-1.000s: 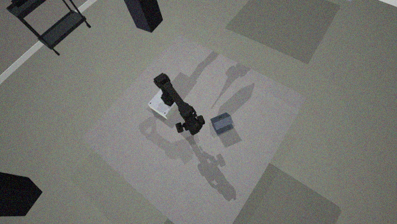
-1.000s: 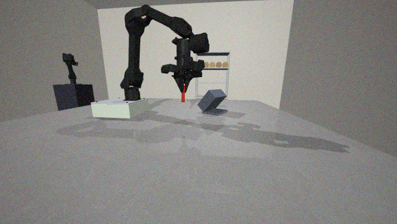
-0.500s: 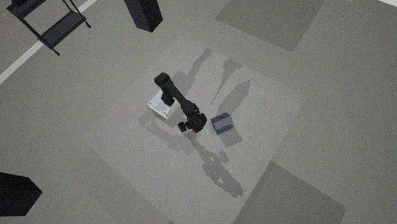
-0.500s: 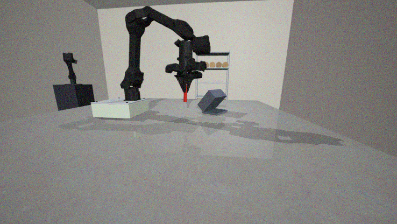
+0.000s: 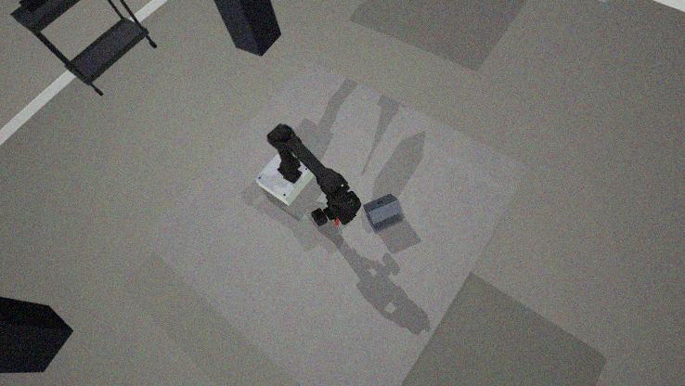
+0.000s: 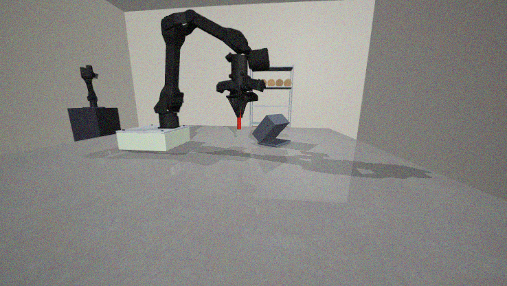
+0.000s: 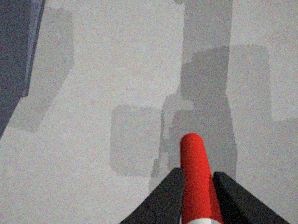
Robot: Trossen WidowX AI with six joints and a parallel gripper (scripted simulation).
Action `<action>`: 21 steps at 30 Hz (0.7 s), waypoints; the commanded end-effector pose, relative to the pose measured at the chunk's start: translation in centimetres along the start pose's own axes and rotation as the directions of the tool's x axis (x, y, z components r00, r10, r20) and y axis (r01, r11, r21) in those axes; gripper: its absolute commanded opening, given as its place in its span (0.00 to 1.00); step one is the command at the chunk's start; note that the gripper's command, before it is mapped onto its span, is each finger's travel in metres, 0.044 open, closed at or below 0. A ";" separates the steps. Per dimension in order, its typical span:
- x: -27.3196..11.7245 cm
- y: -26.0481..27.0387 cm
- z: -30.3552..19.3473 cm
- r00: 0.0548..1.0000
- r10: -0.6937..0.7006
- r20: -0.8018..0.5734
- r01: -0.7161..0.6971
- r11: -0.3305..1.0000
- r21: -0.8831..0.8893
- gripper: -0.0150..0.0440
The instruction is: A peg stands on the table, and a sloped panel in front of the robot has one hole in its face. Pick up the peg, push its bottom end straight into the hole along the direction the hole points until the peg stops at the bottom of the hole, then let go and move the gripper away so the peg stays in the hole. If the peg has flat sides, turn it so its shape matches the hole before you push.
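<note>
My gripper [image 6: 239, 115] [image 7: 197, 179] points down and is shut on the red peg [image 5: 336, 221] [image 6: 238, 123] [image 7: 194, 155]. The peg is round, hangs upright below the fingertips, and is held above the table. Its white end shows at the bottom edge of the wrist view. The blue-grey sloped panel [image 5: 384, 212] [image 6: 270, 128] [image 7: 12, 55] stands on the table, to the right of the peg in the top and exterior views and at the upper left in the wrist view. A small dark spot shows near its top edge in the top view; I cannot make out the hole's shape.
The arm's white base box [image 5: 275, 181] [image 6: 141, 141] stands to the left of the gripper in the top and exterior views. Shadows of the arm lie across the table [image 5: 288, 297] [image 6: 177, 227]. A shelf rack [image 6: 291, 102] and a dark block with another arm [image 6: 93, 122] are in the background.
</note>
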State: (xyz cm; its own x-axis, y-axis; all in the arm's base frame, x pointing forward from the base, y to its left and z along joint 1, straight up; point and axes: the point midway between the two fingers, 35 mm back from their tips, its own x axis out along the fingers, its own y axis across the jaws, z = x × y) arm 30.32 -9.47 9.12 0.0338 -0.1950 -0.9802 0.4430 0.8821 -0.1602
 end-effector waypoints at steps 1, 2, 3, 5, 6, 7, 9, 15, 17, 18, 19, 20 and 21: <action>-0.1 0.5 -0.1 1.000 -0.013 0.012 0.013 0.999 -0.037 0.25; -0.1 0.6 -0.1 1.000 -0.015 0.015 0.016 0.999 -0.044 0.25; -0.1 0.7 -0.1 1.000 -0.018 0.017 0.018 0.998 -0.052 0.25; -0.2 0.9 -0.1 0.999 -0.022 0.023 0.024 0.997 -0.067 0.25; -0.2 1.0 -0.1 0.999 -0.025 0.025 0.026 0.997 -0.074 0.25; -0.2 1.1 -0.1 0.999 -0.027 0.028 0.029 0.996 -0.081 0.25; -0.3 1.3 -0.1 0.999 -0.031 0.034 0.034 0.995 -0.096 0.25; -0.4 2.0 -0.1 0.998 -0.044 0.051 0.051 0.989 -0.140 0.25; -0.5 2.2 -0.1 0.997 -0.048 0.057 0.057 0.986 -0.154 0.25; -0.5 2.3 -0.1 0.997 -0.050 0.060 0.060 0.985 -0.161 0.25; -0.5 2.4 -0.2 0.997 -0.052 0.063 0.062 0.984 -0.169 0.25; -0.6 2.6 -0.2 0.996 -0.054 0.066 0.065 0.982 -0.176 0.25; -0.6 2.7 -0.2 0.996 -0.056 0.069 0.068 0.981 -0.183 0.25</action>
State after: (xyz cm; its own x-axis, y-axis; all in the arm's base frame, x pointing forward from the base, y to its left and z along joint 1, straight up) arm 31.23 -7.31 9.24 0.0644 -0.2614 -0.9631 0.2999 0.9255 -0.2312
